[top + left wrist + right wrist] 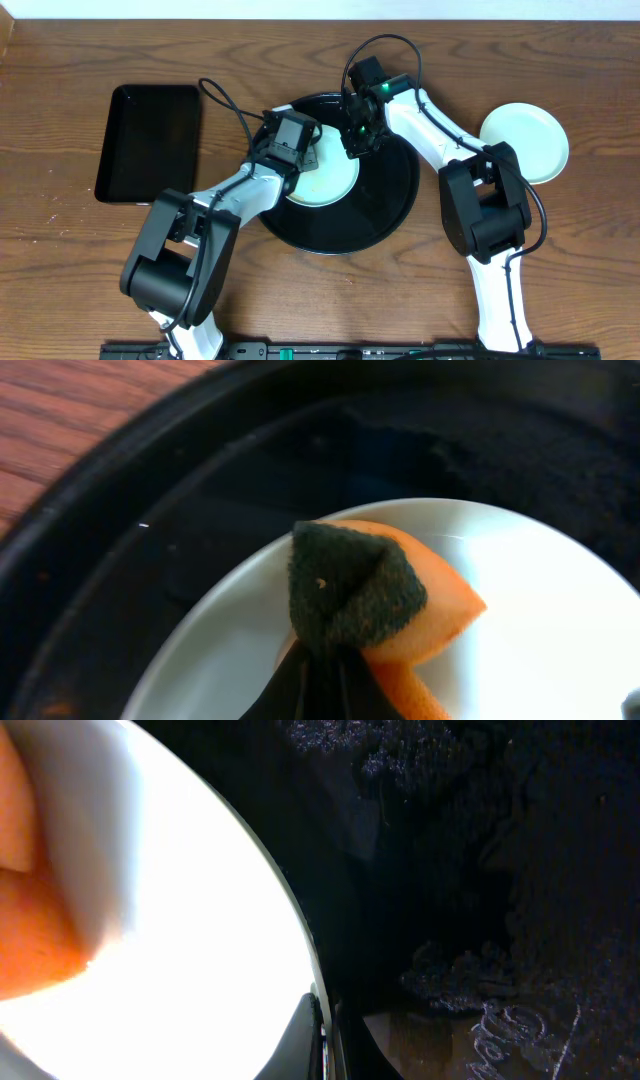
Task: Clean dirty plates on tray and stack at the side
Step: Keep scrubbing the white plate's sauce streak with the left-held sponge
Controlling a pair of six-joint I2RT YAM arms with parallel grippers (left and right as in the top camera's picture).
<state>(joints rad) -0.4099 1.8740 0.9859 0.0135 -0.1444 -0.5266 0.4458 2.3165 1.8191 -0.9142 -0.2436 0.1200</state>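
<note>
Plate (pixel 335 182) lies flat, face up, in the left half of the tray (pixel 395 205). Left pincer (pixel 320 685) clamps a folded sponge (pixel 360 590) on it; right pincer (pixel 322 1040) sits closed at its rim. Second plate (pixel 525 140) rests on the worktop (pixel 60 280), right.

The brown wood-grain surface (pixel 60 290) carries a round black tray (pixel 390 215) near its middle, a rectangular black tray (pixel 150 140) well apart to the left, and a pale plate (pixel 525 140) lying directly on the wood at the right.
</note>
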